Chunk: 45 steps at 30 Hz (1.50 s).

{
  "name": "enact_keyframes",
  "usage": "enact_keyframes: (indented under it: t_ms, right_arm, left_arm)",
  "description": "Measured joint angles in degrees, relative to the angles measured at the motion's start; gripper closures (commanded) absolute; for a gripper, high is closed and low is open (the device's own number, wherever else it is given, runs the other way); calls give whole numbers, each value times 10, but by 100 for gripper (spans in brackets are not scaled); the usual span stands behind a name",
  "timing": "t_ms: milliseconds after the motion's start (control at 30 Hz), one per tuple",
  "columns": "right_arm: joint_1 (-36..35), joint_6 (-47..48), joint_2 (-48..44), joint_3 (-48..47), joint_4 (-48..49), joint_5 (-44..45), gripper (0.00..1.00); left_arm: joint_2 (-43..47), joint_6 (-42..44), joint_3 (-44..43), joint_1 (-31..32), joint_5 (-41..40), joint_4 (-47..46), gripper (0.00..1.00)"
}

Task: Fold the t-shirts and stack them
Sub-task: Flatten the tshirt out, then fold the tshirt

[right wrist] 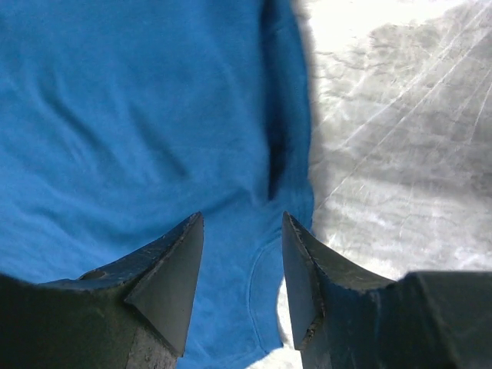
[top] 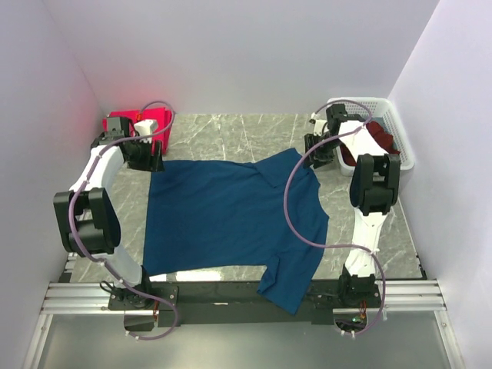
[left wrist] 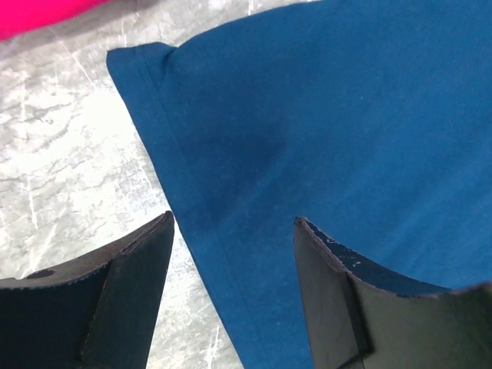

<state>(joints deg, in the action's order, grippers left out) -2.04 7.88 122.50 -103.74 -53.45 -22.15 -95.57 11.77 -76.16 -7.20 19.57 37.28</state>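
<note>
While the navy t-shirt [top: 231, 219] lies flat on the table [top: 223, 131], I hover left pincer [left wrist: 233, 221] and right pincer [right wrist: 242, 217], both part open and empty, over its far edge, apparently for a fold grab.

From here the right arm [top: 374, 184] covers part of the maroon shirt [top: 382, 138] in the basket [top: 406, 157], and the left arm [top: 96, 165] hides much of the pinkish-red shirts [top: 157, 117].
</note>
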Motion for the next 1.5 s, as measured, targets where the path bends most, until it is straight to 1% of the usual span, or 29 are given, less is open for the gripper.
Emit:
enact_keyframes:
  t_ms: [200, 333, 467, 567, 667, 700, 733, 800, 867, 1100, 1333, 1400, 1433, 1500]
  right_arm:
    - [2, -17, 24, -12, 2, -2, 48]
    - [2, -22, 35, -13, 6, -7, 52]
    - [2, -25, 44, -13, 6, -14, 53]
    - [2, -25, 45, -13, 7, -15, 57]
    - [2, -25, 45, -13, 7, -16, 68]
    - [2, -26, 45, -13, 7, -18, 73]
    - [2, -26, 45, -13, 7, -20, 74]
    - [2, -27, 45, -13, 7, -26, 74]
    - [2, -27, 45, -13, 7, -31, 70]
    - [3, -28, 45, -13, 7, -23, 66]
    - [4, -29, 51, -13, 7, -11, 67]
    - [4, -29, 55, -13, 7, -9, 69]
    - [4, -29, 56, -13, 7, -8, 70]
    - [4, -29, 57, -13, 7, -8, 77]
  left_arm:
    - [-20, 0, 0, 0, -10, -2, 30]
    - [-35, 0, -1, 0, -20, -4, 30]
    - [-48, 0, -8, 0, -28, -4, 30]
    - [-54, 0, -17, 0, -30, -5, 30]
    - [-57, 0, -25, 0, -31, -7, 30]
    - [-58, 0, -28, 0, -31, -7, 30]
    - [-59, 0, -31, 0, -33, -7, 30]
    - [-64, 0, -37, 0, -35, -8, 30]
    - [-70, 0, -41, 0, -37, -9, 30]
    - [-75, 0, -45, 0, -40, -10, 30]
    - [-75, 0, -46, -1, -41, -11, 30]
    - [-75, 0, -46, -2, -42, -10, 30]
    - [-77, 0, -48, -2, -42, -10, 30]
    - [-82, 0, -54, -3, -43, -11, 30]
